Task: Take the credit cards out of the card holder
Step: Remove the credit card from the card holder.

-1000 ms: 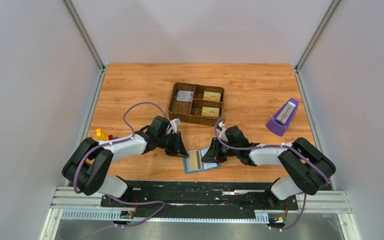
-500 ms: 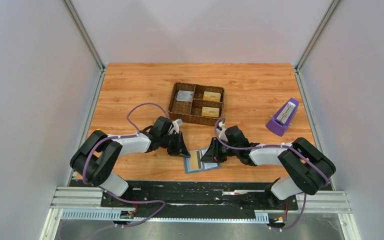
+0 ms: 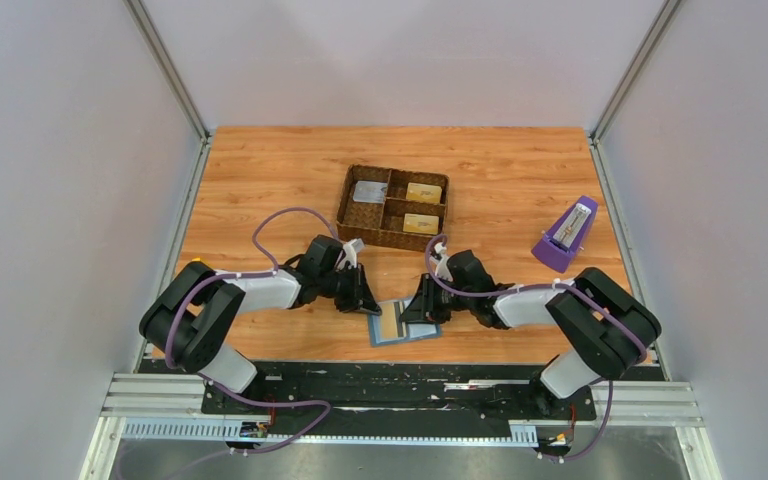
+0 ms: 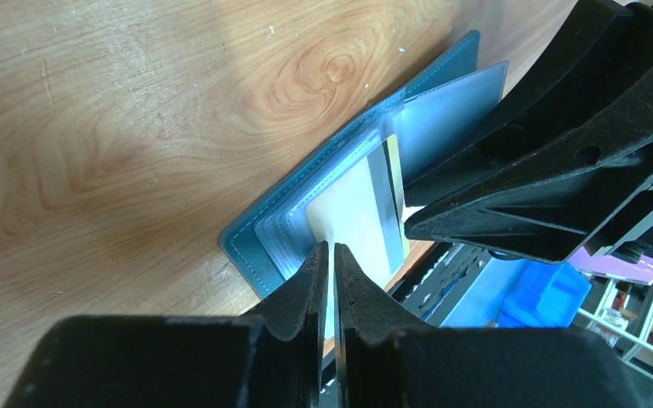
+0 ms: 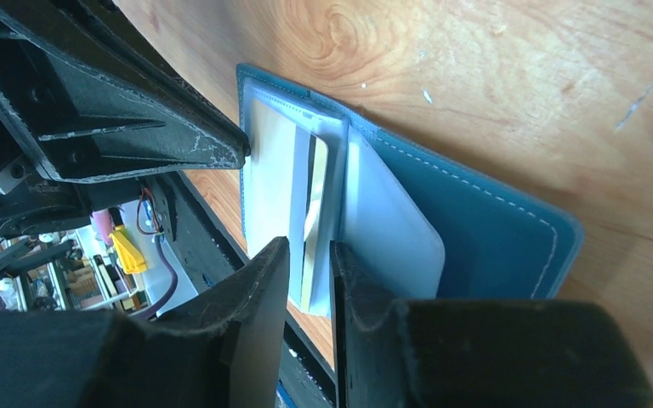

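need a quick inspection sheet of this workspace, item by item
surface: wooden table, light scuffs
job's things: card holder lies open near the front edge; credit card sticks out of a pocket; three cards lie in the woven tray, one silver and two gold
clutter: purple metronome on the right
grippers: left gripper fingers almost together at the card's edge, grip unclear; right gripper narrow gap, over the holder, grip unclear
cables: purple cables loop along both arms, off the holder
surroundings: grey walls, metal frame rails
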`<action>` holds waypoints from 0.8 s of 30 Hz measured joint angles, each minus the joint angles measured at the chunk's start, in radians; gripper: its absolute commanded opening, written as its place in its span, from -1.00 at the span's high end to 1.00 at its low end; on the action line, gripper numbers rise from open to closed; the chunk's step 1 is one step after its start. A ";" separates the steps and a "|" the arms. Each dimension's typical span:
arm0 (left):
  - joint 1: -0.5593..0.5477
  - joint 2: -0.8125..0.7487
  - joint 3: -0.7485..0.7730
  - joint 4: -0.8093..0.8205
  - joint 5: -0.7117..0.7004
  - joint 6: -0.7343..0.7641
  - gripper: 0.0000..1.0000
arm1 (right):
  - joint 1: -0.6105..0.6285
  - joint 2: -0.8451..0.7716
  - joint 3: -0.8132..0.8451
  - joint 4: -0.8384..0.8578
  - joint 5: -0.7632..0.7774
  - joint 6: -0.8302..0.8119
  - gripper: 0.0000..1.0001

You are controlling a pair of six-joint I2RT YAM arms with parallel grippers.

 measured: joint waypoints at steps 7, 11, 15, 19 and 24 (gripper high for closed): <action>0.000 0.000 -0.008 0.018 0.002 -0.005 0.71 | -0.002 0.029 0.000 0.029 -0.016 0.011 0.61; 0.000 0.000 -0.013 0.027 0.003 -0.006 0.71 | -0.002 0.031 0.000 0.032 -0.016 0.013 0.92; 0.001 0.000 -0.013 0.027 0.002 -0.005 0.72 | -0.004 0.031 -0.002 0.050 -0.026 0.019 1.00; 0.001 0.000 -0.013 0.026 -0.002 -0.006 0.72 | -0.007 0.031 -0.009 0.065 -0.032 0.021 1.00; 0.001 0.000 -0.013 0.020 -0.006 -0.005 0.72 | -0.019 0.014 -0.025 0.079 -0.034 0.021 1.00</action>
